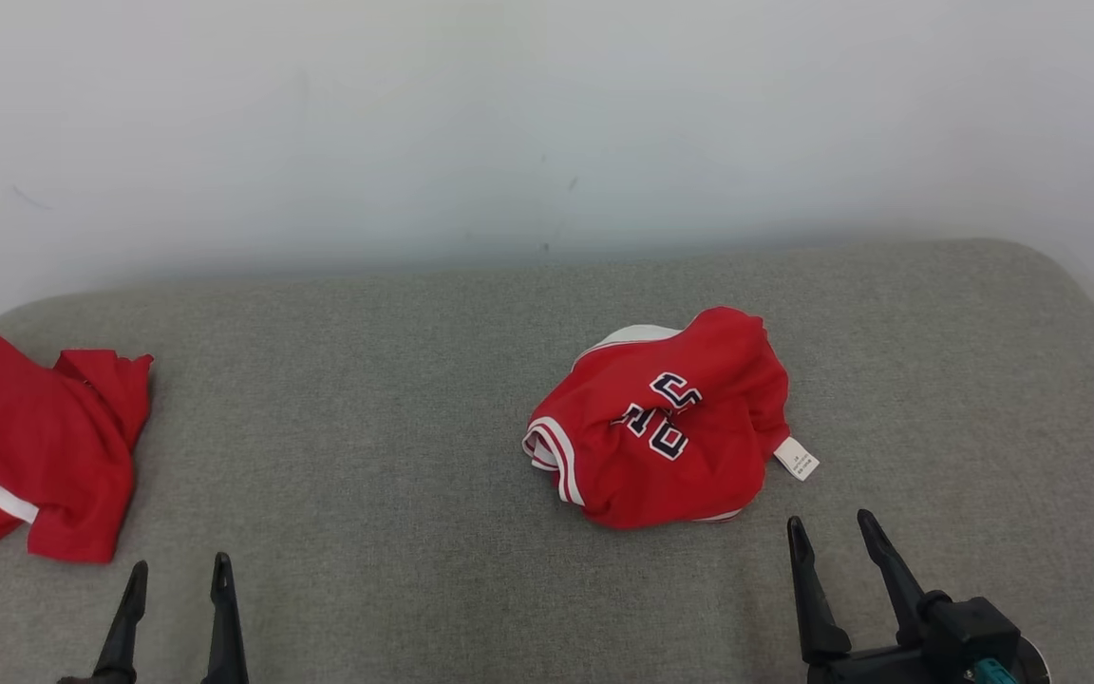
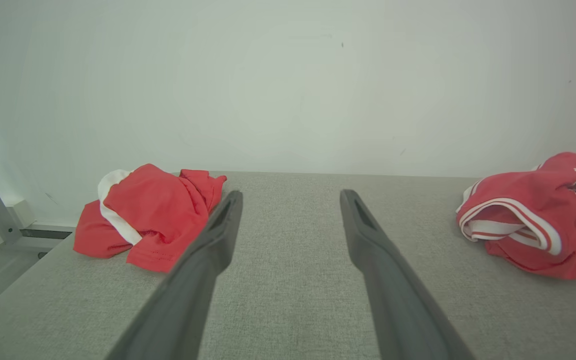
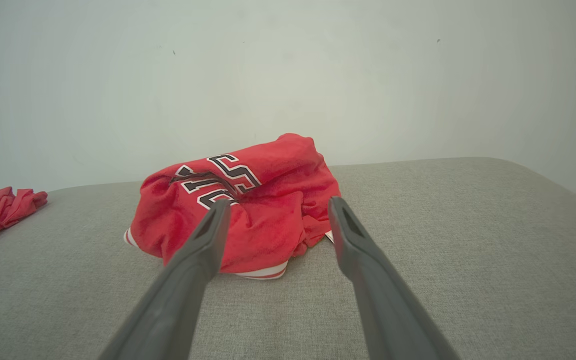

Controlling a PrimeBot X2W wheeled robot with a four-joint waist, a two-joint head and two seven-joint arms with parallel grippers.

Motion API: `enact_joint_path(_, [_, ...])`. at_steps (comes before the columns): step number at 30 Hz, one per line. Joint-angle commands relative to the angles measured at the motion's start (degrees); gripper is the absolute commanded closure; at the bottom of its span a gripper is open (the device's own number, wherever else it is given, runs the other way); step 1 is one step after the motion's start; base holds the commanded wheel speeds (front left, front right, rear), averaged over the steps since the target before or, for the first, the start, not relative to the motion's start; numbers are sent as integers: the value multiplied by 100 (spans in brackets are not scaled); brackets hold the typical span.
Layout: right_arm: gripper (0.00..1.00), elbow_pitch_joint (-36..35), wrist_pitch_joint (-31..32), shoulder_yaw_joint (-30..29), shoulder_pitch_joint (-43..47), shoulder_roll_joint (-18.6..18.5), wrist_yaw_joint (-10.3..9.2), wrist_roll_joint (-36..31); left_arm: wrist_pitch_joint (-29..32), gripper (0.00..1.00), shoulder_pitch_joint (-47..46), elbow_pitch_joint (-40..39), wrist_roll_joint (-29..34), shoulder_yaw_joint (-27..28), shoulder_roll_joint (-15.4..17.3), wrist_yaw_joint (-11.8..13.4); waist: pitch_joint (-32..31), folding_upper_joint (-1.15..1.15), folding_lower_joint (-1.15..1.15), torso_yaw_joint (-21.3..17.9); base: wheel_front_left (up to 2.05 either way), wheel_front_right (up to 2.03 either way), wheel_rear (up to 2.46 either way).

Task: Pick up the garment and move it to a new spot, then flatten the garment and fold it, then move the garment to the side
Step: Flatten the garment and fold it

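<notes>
On the grey padded surface (image 1: 367, 456), right of centre in the head view, the garment (image 1: 661, 427) lay crumpled in a heap. It showed red cloth with dark, white-edged lettering uppermost and white-and-red striped trim along its left edge. A small white label (image 1: 796, 459) projected at its lower right.

Right gripper (image 1: 830, 521): fingers spread apart and empty, with the tips just short of the heap's near edge and not touching it. From the right wrist view the garment lay directly ahead, beyond the fingertips.

Left gripper (image 1: 179, 565): fingers likewise spread and empty, over bare surface at the lower left, well apart from the garment.

A second red garment (image 1: 34, 446) with a white band lay rumpled at the far left edge of the surface, near the left gripper but not touching it. A plain white wall (image 1: 547, 123) rose behind the surface.
</notes>
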Motion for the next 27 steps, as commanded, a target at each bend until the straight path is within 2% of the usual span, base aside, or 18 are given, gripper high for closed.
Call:
enact_joint_path(1, [0, 5, -3, 34, -22, 5, -12, 16, -19, 0, -123, 37, -60, -39, -23, -40, 18, 0, 0, -35, 0, 0, 0])
enact_joint_path(11, [0, 18, -3, 151, -169, 5, -12, 63, -19, 0, -870, 486, -132, -921, 27, -80, 240, 0, 0, -544, 0, 0, 0])
enact_joint_path(15, [0, 9, -3, 186, -223, 6, -12, 85, -19, 0, -1224, 773, -332, -1472, 96, -83, 388, 0, 0, -857, 0, 0, 0])
enact_joint_path(20, [0, -32, -3, 192, -308, 6, -12, 108, -19, 0, -1527, 1031, -536, -1878, 143, -84, 622, 0, 0, -1160, 0, 0, 0])
enact_joint_path(27, [0, -121, -3, 181, -423, 7, -12, 220, -19, 0, -1976, 1819, -920, -2591, 259, -78, 985, 0, 0, -1584, 0, 0, 0])
